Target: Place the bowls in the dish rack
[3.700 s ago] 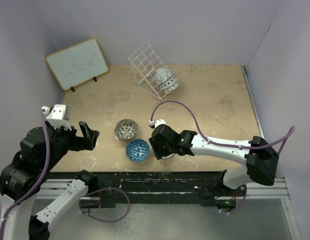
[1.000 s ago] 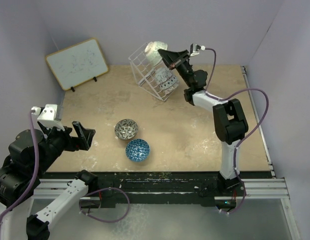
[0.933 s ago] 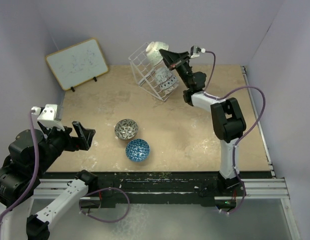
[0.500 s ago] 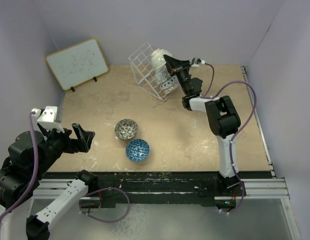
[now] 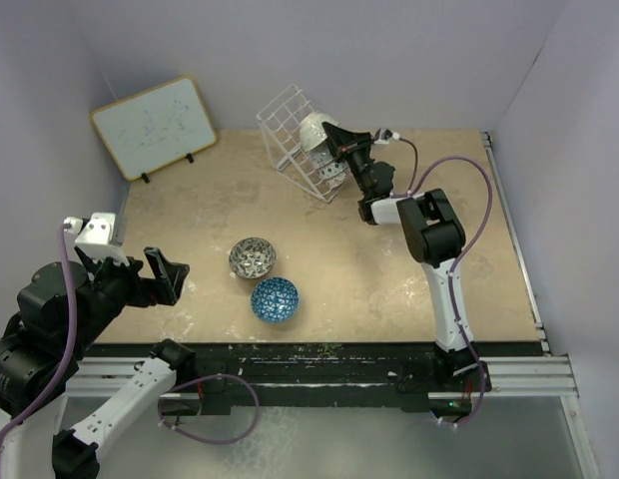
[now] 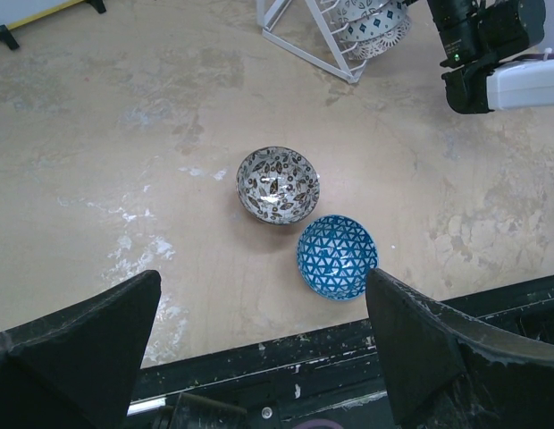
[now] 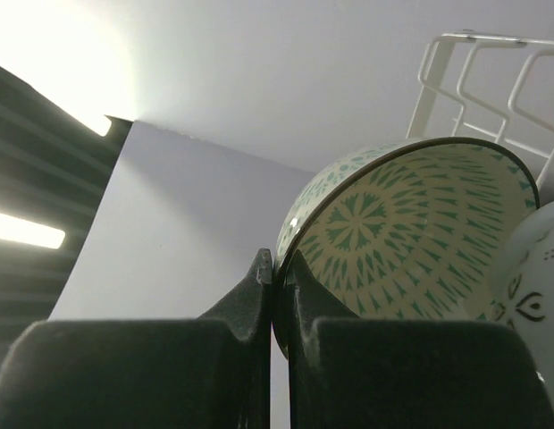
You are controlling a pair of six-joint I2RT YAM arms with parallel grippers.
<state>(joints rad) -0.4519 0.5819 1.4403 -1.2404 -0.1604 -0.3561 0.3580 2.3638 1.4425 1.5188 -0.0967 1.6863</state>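
Bowls lie in two spots. The green bowl (image 5: 311,130) is tilted on its side at the top of the rack (image 5: 285,125), which stands by the table's (image 5: 409,289) far edge. The right gripper (image 5: 334,140) is clamped on its rim. A white bowl (image 5: 332,170) sits lower in the rack, just under the green one. Toward the near edge, left of centre, the grey bowl (image 5: 252,256) and blue bowl (image 5: 275,298) rest upright, side by side. The left gripper (image 5: 168,271) hangs over the near-left corner, jaws spread wide, holding nothing. A whiteboard (image 5: 155,125) leans at the far-left corner.
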